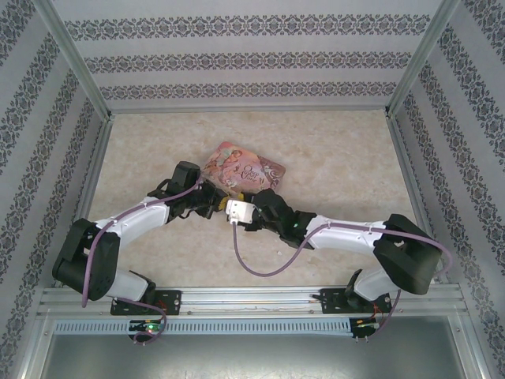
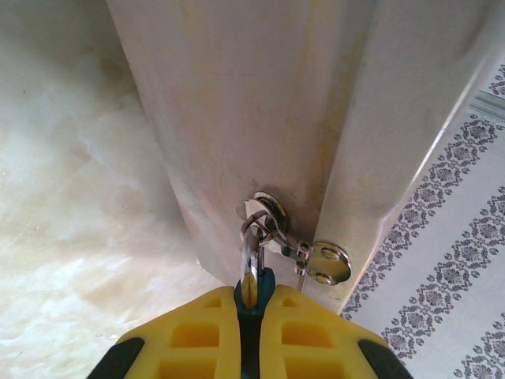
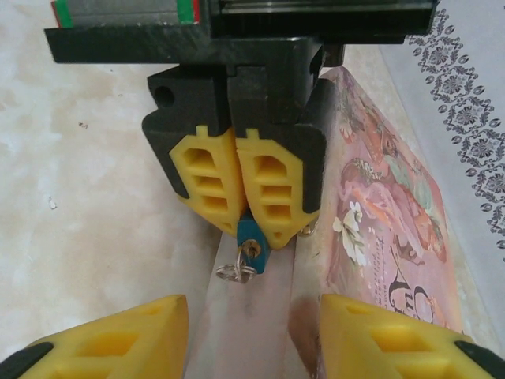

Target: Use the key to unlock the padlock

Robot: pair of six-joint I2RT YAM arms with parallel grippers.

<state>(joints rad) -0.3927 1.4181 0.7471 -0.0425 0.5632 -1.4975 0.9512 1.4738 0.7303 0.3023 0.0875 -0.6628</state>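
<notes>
1. The left gripper (image 2: 251,316) is clamped on the padlock (image 2: 260,286), its yellow fingers pressed together on the blue-teal body (shackle poking out ahead).
2. Small rings at the keyhole end link to the key (image 2: 327,262).
3. The pink box (image 3: 387,221) stands just beside them on the table (image 3: 95,221).
4. The right gripper (image 3: 252,316) faces the padlock, fingers spread wide, holding nothing.

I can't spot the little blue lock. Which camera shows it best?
The right wrist view: the padlock pokes out below the left gripper, its keyhole end facing the camera. The left wrist view shows a teal strip between yellow fingers, plus the silvery shackle. The top view: too small to tell.
</notes>
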